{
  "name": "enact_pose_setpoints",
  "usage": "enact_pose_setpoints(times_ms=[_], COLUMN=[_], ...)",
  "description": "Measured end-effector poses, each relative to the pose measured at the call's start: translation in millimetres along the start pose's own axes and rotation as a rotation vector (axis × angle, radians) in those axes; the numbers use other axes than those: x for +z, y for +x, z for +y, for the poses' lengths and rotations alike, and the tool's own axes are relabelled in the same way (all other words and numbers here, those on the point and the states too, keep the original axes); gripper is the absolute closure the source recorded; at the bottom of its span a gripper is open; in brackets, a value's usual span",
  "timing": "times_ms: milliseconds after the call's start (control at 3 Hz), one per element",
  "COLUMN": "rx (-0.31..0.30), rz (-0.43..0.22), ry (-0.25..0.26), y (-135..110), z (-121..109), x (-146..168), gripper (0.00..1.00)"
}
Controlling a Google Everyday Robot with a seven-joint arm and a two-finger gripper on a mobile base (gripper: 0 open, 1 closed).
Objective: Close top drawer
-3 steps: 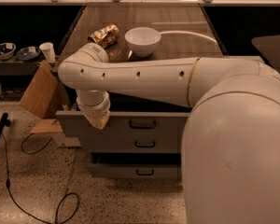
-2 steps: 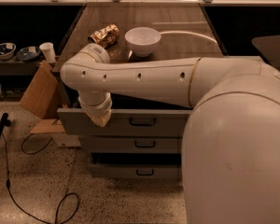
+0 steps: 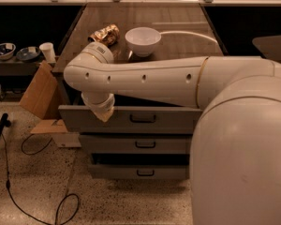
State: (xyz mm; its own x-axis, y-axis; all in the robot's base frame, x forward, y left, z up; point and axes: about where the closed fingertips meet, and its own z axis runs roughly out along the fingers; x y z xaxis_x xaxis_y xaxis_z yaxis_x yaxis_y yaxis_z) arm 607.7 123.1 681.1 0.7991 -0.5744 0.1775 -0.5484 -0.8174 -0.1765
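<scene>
The top drawer point(image 3: 173, 119) is a wide grey drawer with a small dark bar handle point(image 3: 143, 119). It stands pulled out a little from the cabinet, with a dark gap behind its front. My white arm reaches across from the right. My gripper point(image 3: 103, 113) hangs down at the arm's end and rests against the left part of the drawer front, left of the handle. The arm hides most of the drawer's inside.
Two lower grey drawers point(image 3: 145, 145) point(image 3: 140, 172) sit below, both slightly out. A white bowl point(image 3: 143, 40) and a crumpled shiny bag point(image 3: 104, 34) sit on the countertop point(image 3: 187, 25). A cardboard box point(image 3: 37, 93), a white cup point(image 3: 48, 52) and a floor cable point(image 3: 18, 191) are to the left.
My gripper and arm have moved back toward the cabinet, and the top drawer's front has slid in a little with them.
</scene>
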Motion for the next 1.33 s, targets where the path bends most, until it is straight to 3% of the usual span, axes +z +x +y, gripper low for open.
enact_pose_setpoints(times_ms=[1333], rx=[0.005], rz=[0.036], ry=[0.056], y=[9.7], z=[-46.0], x=[-10.9], gripper=[1.0])
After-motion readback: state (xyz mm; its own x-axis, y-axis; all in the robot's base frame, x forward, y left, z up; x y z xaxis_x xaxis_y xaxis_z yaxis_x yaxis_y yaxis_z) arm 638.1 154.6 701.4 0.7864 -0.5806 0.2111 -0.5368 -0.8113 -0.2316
